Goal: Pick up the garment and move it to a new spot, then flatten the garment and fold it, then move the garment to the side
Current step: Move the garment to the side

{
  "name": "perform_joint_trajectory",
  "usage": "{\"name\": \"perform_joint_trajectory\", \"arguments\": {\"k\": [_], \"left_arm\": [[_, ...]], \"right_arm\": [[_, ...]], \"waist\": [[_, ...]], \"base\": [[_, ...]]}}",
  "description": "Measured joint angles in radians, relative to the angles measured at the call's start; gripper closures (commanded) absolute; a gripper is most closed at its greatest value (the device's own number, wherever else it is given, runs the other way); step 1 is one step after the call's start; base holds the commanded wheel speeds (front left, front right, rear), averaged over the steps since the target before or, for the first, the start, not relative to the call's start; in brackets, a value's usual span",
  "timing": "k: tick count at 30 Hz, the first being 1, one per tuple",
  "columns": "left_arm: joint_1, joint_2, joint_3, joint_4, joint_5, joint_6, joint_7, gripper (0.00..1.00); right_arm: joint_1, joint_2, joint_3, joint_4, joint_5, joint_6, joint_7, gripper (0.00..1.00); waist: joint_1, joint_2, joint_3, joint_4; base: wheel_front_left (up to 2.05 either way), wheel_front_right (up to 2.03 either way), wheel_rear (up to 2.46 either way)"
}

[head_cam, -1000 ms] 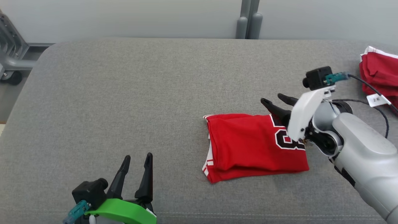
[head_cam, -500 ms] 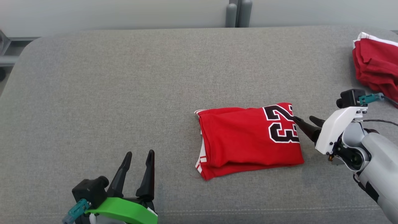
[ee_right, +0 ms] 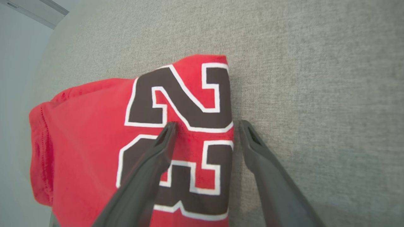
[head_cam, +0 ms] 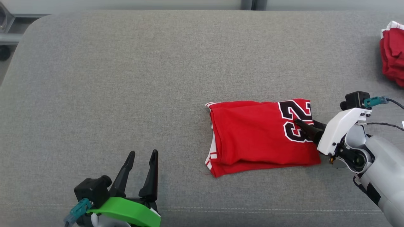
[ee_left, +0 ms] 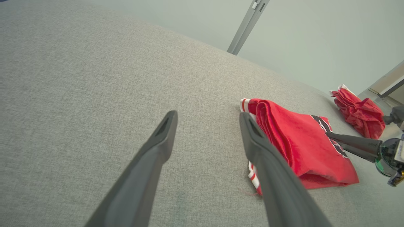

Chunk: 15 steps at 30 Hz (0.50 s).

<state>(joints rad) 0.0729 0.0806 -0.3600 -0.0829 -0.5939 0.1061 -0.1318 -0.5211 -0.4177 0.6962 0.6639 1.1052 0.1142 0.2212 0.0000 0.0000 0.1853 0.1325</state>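
Claw (ee_right: 207, 124) on right straddles garment (ee_right: 88, 132) edge.

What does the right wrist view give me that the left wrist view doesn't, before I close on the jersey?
Right wrist view: the black, white-outlined number 23 full-on, and the open right gripper straddling the edge of the folded red jersey, one finger over the print, the other over the grey fabric cushion. Left wrist view: the jersey's stacked layers and red-and-white striped trim, a second crumpled red garment beyond, and the open left gripper above bare cushion. Both: the jersey on the cushion, right gripper at its numbered end.
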Motion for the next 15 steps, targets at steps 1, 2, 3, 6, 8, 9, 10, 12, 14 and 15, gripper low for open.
{"name": "perform_joint_trajectory", "arguments": {"k": [1,2,3,6,8,9,10,12,14,15], "left_arm": [[-0.002,0.0,0.0,0.0,0.0,0.0,0.0,0.0],[-0.006,0.0,0.001,0.0,0.0,0.0,0.0,0.0],[-0.011,0.0,0.003,0.001,0.0,0.0,0.0,0.0],[-0.02,0.001,0.004,0.0,0.0,0.0,0.0,0.0],[-0.02,0.001,0.005,0.0,0.0,0.0,0.0,0.0],[-0.02,0.001,0.006,0.0,0.0,0.0,0.0,0.0],[-0.02,0.001,0.006,0.001,0.0,0.0,0.0,0.0],[-0.021,0.001,0.007,0.001,0.0,0.0,0.0,0.0],[-0.021,0.001,0.007,0.001,0.0,0.0,0.0,0.0],[-0.021,0.0,0.007,0.001,0.0,0.0,0.0,0.0]], "right_arm": [[0.0,0.003,0.001,0.004,0.001,0.0,0.004,0.0],[0.0,0.006,0.002,0.008,0.003,0.0,0.01,0.0],[0.0,0.008,0.003,0.013,0.007,0.0,0.016,0.0],[-0.001,0.012,0.003,0.019,0.023,0.003,0.027,0.34],[-0.003,0.012,0.003,0.021,0.024,0.005,0.032,0.58],[-0.003,0.012,0.002,0.021,0.028,0.007,0.036,0.69],[-0.003,0.015,0.002,0.021,0.036,0.009,0.037,0.8],[-0.003,0.021,0.003,0.021,0.041,0.009,0.04,1.0],[-0.005,0.025,0.004,0.02,0.041,0.009,0.039,1.0],[-0.007,0.024,0.004,0.02,0.041,0.009,0.039,1.0]], "waist": [[0.0,0.0,0.003,0.003],[0.0,0.0,0.007,0.007],[0.0,0.0,0.009,0.01],[0.0,0.0,0.013,0.015],[0.0,0.0,0.015,0.016],[0.0,0.0,0.016,0.017],[0.0,0.0,0.017,0.017],[0.0,0.0,0.018,0.016],[0.0,0.0,0.02,0.015],[0.0,0.0,0.02,0.015]], "base": [[0.0,0.0,0.0],[0.0,0.0,0.0],[0.0,0.0,0.0],[0.0,0.0,0.0],[0.0,0.0,0.0],[0.0,0.0,0.0],[0.0,0.0,0.0],[0.0,0.0,0.0],[0.0,0.0,0.0],[0.0,0.0,0.0]]}}
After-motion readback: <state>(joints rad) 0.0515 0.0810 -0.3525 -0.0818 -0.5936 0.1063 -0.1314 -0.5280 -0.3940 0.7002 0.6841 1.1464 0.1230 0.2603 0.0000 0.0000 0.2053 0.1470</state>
